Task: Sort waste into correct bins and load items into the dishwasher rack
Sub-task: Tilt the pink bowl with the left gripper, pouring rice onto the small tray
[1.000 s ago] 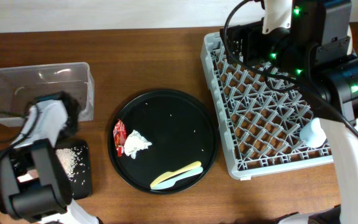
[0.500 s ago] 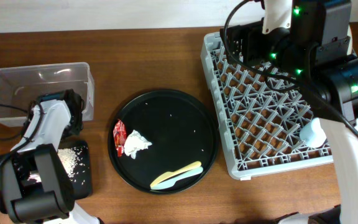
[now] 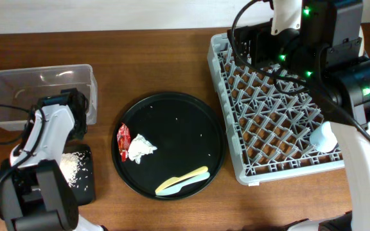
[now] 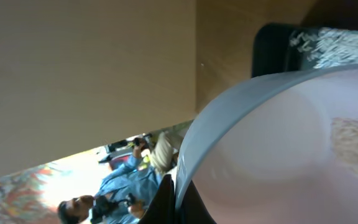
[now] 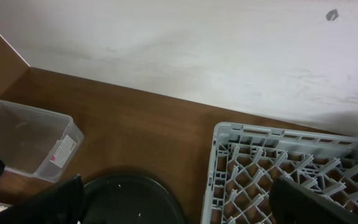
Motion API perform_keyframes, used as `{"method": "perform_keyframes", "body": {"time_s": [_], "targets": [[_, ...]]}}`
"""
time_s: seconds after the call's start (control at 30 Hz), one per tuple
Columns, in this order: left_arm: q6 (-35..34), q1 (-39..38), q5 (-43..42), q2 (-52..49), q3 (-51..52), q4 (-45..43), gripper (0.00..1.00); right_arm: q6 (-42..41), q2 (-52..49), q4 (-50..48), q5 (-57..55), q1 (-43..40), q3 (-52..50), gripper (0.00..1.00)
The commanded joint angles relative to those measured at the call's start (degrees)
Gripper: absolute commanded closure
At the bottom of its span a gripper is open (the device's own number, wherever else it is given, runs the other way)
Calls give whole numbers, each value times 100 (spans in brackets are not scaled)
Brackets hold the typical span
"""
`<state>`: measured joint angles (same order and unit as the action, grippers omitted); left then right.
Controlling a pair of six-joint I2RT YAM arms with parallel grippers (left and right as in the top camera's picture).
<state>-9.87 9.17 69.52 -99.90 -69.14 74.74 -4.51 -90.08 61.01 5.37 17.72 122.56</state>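
- the left gripper [image 4: 180,200] is closed on the rim of the small pink bowl [image 4: 278,137]. the bowl seems tilted near the flat black tray [image 3: 87,190], i think to pour its rice grains [image 4: 356,146] there.
- the right gripper [image 5: 178,185] is wide open and holds nothing. it hangs over the dishwasher rack [image 3: 236,163], probably waiting.
- the red wrapper [image 3: 123,137] and the tissue [image 3: 141,146] lie on the round tray [image 3: 191,115], so the sorting is not finished.

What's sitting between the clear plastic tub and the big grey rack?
The round black tray, holding a red wrapper, tissue and cutlery; the overhead view shows it.
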Motion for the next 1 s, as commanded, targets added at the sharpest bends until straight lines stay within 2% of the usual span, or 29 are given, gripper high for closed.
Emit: {"method": "perform_keyframes", "body": {"time_s": [0.0, 0.13, 0.43, 0.5, 0.57, 0.63, 0.67, 0.73, 0.97], "targets": [[258, 420, 765, 190, 31, 245, 99, -46, -9, -17, -74, 22, -9, 2], [308, 269, 577, 334, 33, 190, 100, -46, -9, -17, -74, 22, -9, 2], [337, 214, 734, 352, 74, 352, 100, -46, -9, -17, -74, 22, -9, 2], [236, 0, 538, 404, 79, 243, 100, -46, -9, -17, -74, 22, -9, 2], [83, -48, 87, 396, 160, -236, 99, -46, -9, -17, -74, 22, -9, 2], [103, -39, -378, 339, 297, -168, 100, -46, -9, -17, -74, 22, -9, 2], [212, -42, -179, 328, 334, -92, 100, -46, -9, -17, -74, 22, -9, 2], [354, -168, 1003, 372, 306, 83, 100, -46, -9, -17, -74, 22, -9, 2], [356, -337, 1255, 610, 293, -44, 100, -46, -9, -17, -74, 22, -9, 2]]}}
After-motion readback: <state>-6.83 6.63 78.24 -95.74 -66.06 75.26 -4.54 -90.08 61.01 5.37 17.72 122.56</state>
